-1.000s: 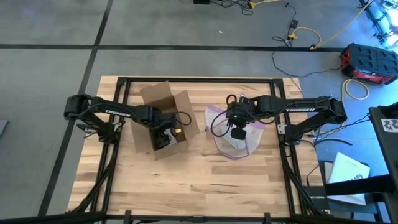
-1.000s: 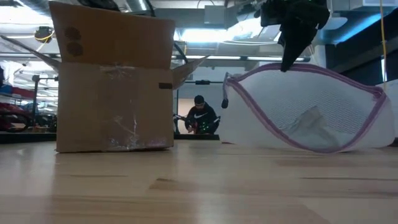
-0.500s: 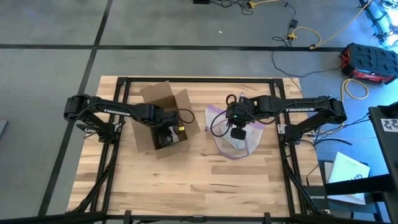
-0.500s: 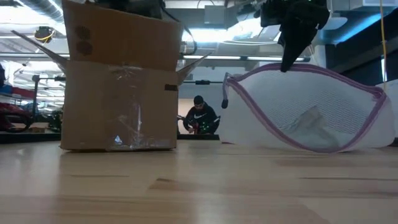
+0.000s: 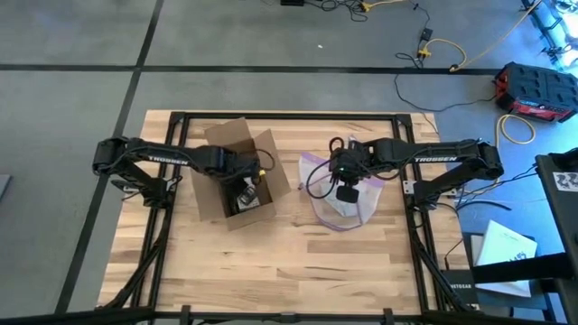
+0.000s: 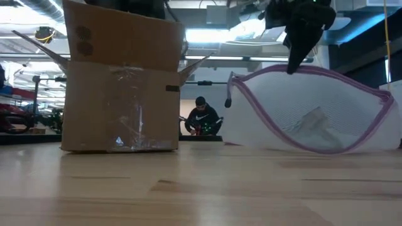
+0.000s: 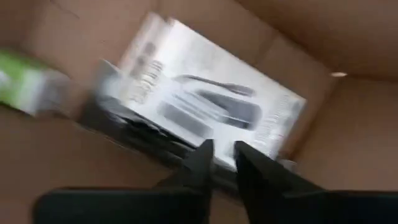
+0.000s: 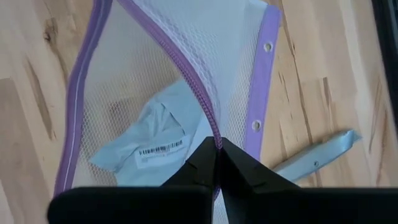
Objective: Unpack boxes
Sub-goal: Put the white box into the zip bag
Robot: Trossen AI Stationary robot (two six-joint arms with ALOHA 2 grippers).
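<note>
- The left claw is reaching down into the open box, its two dark fingers standing narrowly apart over a flat white printed package lying on the box floor.
- Whether those fingers are actually pinching the package edge cannot be told; the left wrist view is showing them at the package's near edge, with a slim gap between them.
- A small green item is lying beside the white package inside the box, close against a cardboard wall.
- The box is sitting on the left half of the wooden counter, flaps standing up and outward, and in the low view its taped front face is standing upright toward the camera.
- The right claw is pressed together on the purple zip edge of the clear mesh bag, holding that edge lifted above the counter.
- A pale packet with a barcode is lying inside the bag.
- A small grey tool is lying on the counter just beside the bag.
- Box and bag are standing apart, with bare counter between them and a wide open strip of counter along the near edge.
- A person is crouching far back in the room.
</note>
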